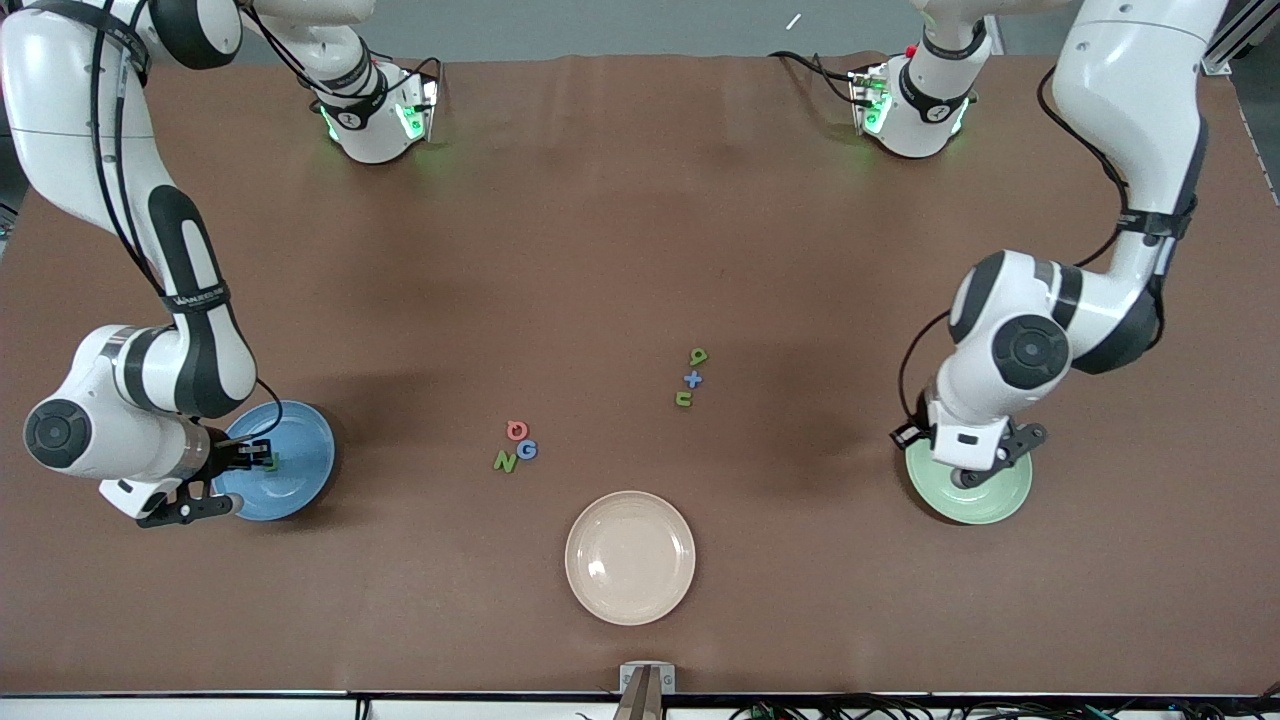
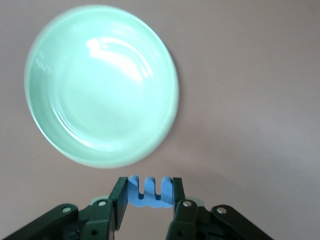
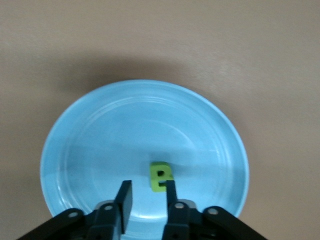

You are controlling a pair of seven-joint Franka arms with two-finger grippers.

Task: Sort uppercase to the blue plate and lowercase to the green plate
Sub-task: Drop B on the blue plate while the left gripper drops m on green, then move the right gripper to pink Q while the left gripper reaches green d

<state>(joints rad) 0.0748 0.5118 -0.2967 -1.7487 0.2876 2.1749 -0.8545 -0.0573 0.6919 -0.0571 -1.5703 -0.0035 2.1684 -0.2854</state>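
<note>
My right gripper hangs open over the blue plate with nothing between its fingers. A green B lies on that plate just beside one fingertip. My left gripper is shut on a blue m and hovers by the rim of the green plate, which holds nothing. On the table a red D, blue G and green N sit in a cluster. A green q, blue x and green u lie in a short row.
A beige plate stands near the table edge closest to the front camera, between the two letter groups. The blue plate is at the right arm's end and the green plate at the left arm's end.
</note>
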